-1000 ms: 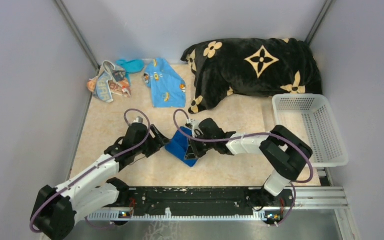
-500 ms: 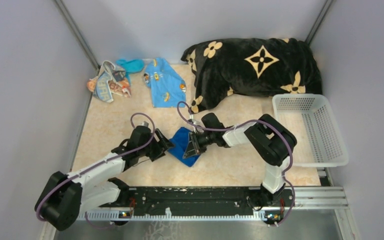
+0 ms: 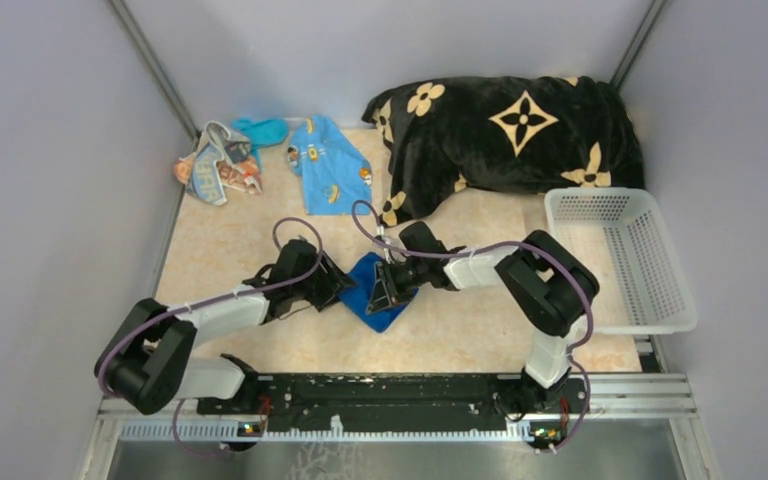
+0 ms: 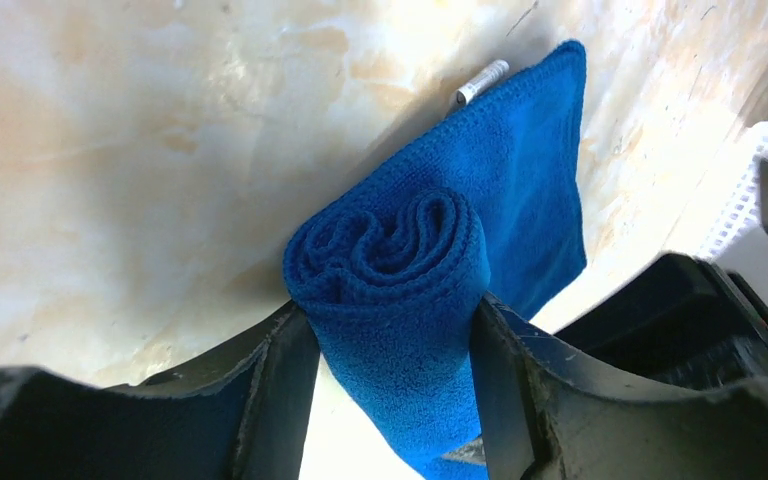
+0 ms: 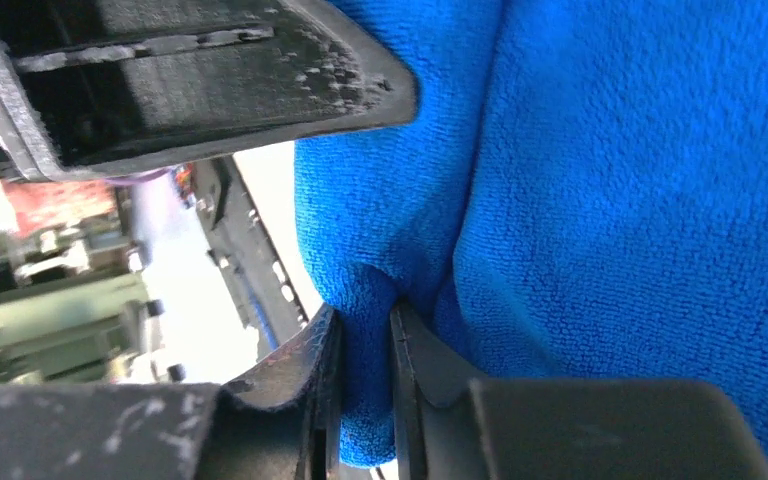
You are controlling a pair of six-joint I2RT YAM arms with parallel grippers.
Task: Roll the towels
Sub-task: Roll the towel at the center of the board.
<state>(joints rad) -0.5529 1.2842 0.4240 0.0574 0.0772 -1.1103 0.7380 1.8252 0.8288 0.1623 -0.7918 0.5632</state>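
The beige desk (image 3: 260,250) carries everything. The black blanket with tan flowers (image 3: 510,130) is heaped at the far right. Just in front of it, the white mesh basket (image 3: 600,195) stands at the right edge, and every towel lies outside it on the desk. The light blue printed towel (image 3: 330,170) lies spread at the far middle. The striped towel (image 3: 215,165) is crumpled to its left, touching the turquoise towel (image 3: 263,130). The dark blue towel (image 4: 400,250) lies at the centre, partly rolled. The left fingers (image 4: 280,385) stand fairly wide, pressing both sides of the roll. The right fingers (image 5: 425,365), nearly closed, pinch a fold of the same cloth.
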